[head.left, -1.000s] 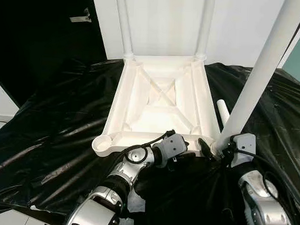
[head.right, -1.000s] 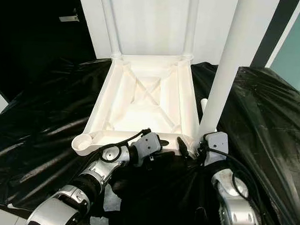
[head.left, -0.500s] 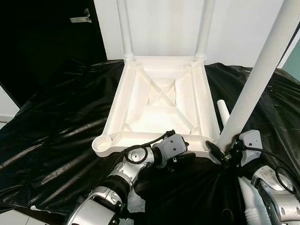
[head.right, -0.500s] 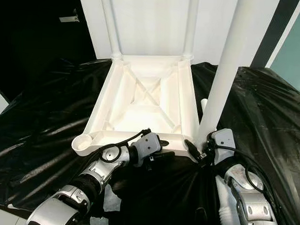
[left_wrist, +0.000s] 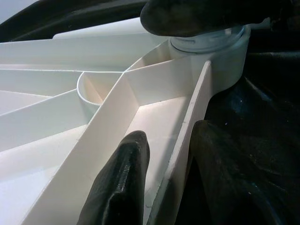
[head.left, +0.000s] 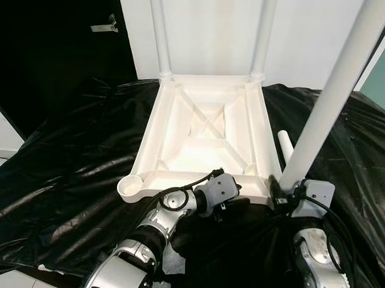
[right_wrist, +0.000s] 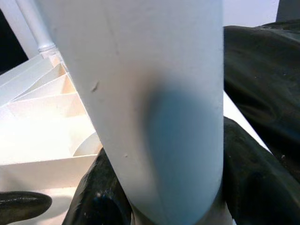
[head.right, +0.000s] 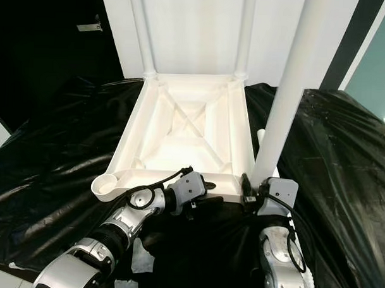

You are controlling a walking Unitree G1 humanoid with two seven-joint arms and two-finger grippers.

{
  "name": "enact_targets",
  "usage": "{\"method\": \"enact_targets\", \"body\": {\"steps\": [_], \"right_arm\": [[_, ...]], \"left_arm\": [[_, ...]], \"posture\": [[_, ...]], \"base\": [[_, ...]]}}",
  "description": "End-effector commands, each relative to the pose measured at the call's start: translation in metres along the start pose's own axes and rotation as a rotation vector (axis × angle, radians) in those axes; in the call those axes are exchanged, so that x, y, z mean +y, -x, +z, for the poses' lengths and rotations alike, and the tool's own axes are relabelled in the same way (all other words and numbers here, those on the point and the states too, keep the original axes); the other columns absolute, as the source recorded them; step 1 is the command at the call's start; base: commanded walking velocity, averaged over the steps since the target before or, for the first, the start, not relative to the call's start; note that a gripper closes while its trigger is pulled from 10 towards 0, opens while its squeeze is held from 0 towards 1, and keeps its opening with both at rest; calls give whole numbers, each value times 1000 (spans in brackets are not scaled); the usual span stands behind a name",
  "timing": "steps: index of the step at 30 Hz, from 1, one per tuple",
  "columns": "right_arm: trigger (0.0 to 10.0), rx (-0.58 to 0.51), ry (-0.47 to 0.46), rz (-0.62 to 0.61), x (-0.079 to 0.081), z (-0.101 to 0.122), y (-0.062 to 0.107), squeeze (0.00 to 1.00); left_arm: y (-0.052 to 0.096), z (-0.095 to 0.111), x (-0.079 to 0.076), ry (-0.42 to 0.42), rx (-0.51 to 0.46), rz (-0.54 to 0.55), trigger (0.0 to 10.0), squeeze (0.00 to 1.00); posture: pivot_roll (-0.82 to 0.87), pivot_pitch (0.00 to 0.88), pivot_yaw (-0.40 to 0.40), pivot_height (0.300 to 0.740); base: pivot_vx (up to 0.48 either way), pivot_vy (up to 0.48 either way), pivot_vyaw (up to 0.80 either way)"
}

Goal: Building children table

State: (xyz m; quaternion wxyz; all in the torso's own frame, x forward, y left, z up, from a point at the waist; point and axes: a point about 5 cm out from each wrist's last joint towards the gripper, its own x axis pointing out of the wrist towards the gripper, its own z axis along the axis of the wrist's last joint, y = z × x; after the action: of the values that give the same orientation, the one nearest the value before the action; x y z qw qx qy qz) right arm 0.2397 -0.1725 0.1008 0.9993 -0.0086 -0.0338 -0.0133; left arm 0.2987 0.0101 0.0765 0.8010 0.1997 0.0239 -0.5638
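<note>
An upturned white plastic table top [head.left: 205, 135] lies on a black plastic sheet [head.left: 71, 171], ribbed underside up, with two white legs [head.left: 157, 32] standing at its far corners. The left end effector [left_wrist: 161, 183] is clamped on the table top's near rim, one finger [left_wrist: 119, 185] inside, one outside. The right end effector [head.left: 280, 192] is closed around the base of a third white leg [head.left: 333, 92] at the table top's near right corner. A loose leg [head.left: 286, 144] lies just right of the table top.
</note>
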Motion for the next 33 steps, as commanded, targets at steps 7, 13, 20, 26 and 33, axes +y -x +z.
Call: {"method": "enact_targets", "body": {"steps": [7,13,20,26,33], "right_arm": [[10000,51,-12,82,14,-8,1,0],[10000,60,52,174,6,-6,-7,612],[10000,35,155,338,-11,8,-15,0],[10000,84,213,489,-25,14,-17,0],[0,139,287,674,-23,12,-9,0]], "left_arm": [[2,-29,-18,93,125,7,10000,0],[2,-29,-18,96,123,12,10000,0],[1,-29,-18,100,122,16,10000,0],[1,-28,-18,99,120,16,10000,0],[1,-28,-17,97,122,16,10000,0]], "posture": [[-67,0,23,740],[-69,0,14,740],[-73,0,14,740],[-76,0,15,740],[-77,0,16,740]], "base": [[0,0,0],[0,0,0],[0,0,0],[0,0,0],[0,0,0]]}}
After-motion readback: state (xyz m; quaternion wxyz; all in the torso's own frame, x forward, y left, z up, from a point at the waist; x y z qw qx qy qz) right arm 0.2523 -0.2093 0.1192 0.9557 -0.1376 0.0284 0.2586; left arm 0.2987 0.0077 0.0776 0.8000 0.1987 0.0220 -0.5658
